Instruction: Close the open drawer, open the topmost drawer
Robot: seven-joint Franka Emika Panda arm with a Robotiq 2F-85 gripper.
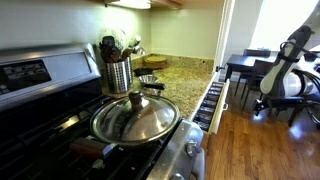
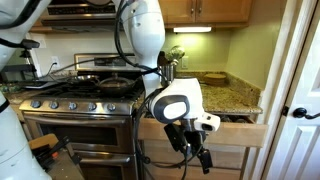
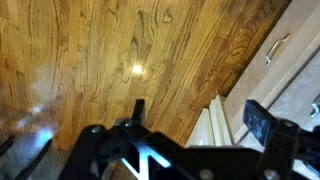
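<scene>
The open drawer (image 1: 209,101) is the top one under the granite counter; it sticks out, and in an exterior view its pale wooden front (image 2: 243,127) projects past the cabinet face. My gripper (image 3: 200,115) is open and empty, with wooden floor and white cabinet fronts between its fingers. In an exterior view it (image 2: 203,157) hangs low in front of the cabinets, before the left half of the drawer front, not touching it. In an exterior view the arm (image 1: 285,68) stands out in the room beyond the drawer. A drawer handle (image 3: 276,48) shows in the wrist view.
A stove (image 2: 75,100) with pans stands beside the cabinets, a lidded pot (image 1: 135,117) on a burner. A utensil holder (image 1: 117,70) and small items sit on the counter (image 1: 185,80). A dark table and chairs (image 1: 250,68) stand behind the arm. A door (image 2: 300,90) is nearby.
</scene>
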